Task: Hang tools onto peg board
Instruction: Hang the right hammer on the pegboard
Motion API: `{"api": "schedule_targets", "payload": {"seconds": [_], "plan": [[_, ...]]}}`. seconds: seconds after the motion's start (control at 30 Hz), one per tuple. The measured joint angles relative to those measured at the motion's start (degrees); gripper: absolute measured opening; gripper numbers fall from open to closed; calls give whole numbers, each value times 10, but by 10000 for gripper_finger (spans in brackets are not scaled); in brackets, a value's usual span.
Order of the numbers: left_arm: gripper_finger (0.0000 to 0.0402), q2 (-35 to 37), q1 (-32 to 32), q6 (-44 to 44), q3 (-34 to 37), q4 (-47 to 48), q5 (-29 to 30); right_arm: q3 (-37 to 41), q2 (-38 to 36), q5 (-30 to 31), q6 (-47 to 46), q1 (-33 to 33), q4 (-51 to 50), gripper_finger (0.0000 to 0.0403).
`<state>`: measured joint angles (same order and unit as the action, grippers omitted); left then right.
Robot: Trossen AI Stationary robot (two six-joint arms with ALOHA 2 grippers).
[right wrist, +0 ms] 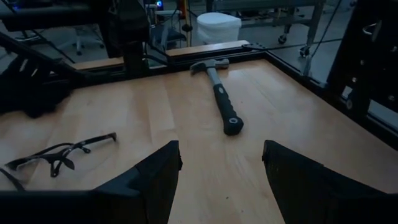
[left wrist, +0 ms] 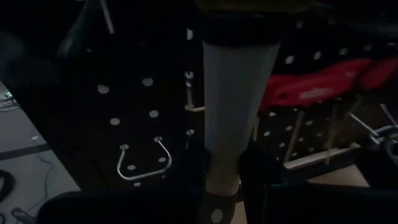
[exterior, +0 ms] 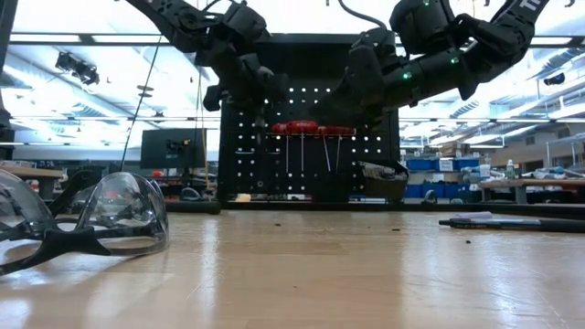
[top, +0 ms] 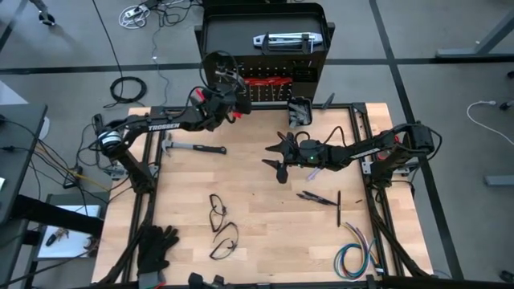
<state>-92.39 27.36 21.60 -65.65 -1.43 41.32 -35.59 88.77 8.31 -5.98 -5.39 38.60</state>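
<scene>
at the far edge of the bench [top: 265,241] i have the left end effector [left wrist: 227,180] up against the peg board [top: 265,36], clamped on a pale flat-handled tool [left wrist: 239,106] held upright beside a bare silver hook [left wrist: 144,163]. as i judge it, the careful move is to line the tool up with that hook and ease off only once it sits. the right end effector [right wrist: 221,165] hovers mid-bench with fingers spread, empty. one hammer [top: 193,148] lies on the left, unhung.

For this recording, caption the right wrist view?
Open right gripper hovers over the table, facing a hammer and safety glasses.
</scene>
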Motion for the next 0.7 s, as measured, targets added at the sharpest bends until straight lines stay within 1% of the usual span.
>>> {"api": "schedule_targets", "payload": {"seconds": [0.33,0.53,0.7], "plan": [[44,-7,21,11,-4,3,-2,0,0,-10,1,0,4,238],[44,-12,22,11,-4,-6,6,0,0,-10,2,0,5,238],[87,-27,25,11,-5,-24,4,0,0,-10,2,0,8,238]]}}
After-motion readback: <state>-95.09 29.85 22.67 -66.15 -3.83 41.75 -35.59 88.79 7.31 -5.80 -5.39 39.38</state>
